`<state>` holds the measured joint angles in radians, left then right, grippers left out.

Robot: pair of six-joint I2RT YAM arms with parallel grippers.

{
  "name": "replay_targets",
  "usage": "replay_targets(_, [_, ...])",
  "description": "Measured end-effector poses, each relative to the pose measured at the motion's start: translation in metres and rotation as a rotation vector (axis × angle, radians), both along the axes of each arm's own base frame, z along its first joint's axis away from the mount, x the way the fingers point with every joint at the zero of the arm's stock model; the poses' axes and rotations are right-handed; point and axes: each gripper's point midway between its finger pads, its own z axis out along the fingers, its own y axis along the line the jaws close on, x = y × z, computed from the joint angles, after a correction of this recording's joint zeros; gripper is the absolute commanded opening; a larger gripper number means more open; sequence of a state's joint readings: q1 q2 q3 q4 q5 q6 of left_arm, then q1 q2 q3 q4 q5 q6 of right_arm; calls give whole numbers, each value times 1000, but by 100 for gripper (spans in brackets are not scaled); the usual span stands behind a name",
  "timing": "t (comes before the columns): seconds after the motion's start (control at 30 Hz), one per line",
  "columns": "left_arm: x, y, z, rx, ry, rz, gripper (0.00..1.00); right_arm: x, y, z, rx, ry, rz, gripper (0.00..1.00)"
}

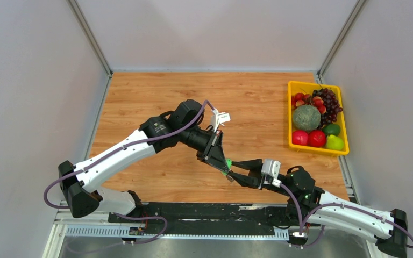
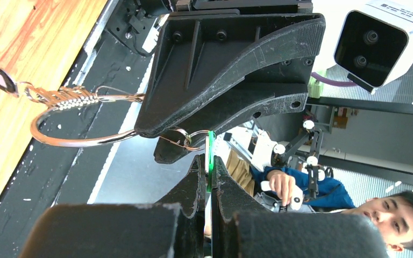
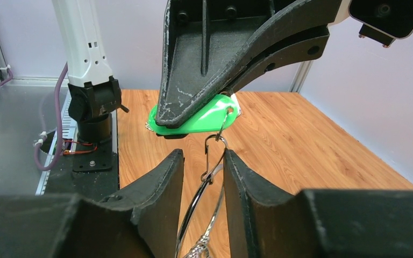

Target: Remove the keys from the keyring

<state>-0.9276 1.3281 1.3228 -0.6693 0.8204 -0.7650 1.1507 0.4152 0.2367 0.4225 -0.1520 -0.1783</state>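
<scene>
Left claw [image 2: 208,166] pinches flat green plastic tag [image 3: 193,119]; right claw [image 3: 203,161] flanks thin silver wire keyring [image 2: 59,141], grip unclear.

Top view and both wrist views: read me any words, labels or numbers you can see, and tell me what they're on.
Nothing can be read in any view.
The white tag in the top view: any print is too small to read.
The white camera in the left wrist view: dark marks along its top edge, too blurred to read.
The green tag and the keyring: no writing shows.
</scene>
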Motion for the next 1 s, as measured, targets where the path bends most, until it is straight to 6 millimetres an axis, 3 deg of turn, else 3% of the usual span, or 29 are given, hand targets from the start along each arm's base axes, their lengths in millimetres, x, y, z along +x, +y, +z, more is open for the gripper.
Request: replay_targets(1.0, [-3, 2, 4, -12, -1, -7, 0, -1, 2, 2, -10, 2, 7, 29])
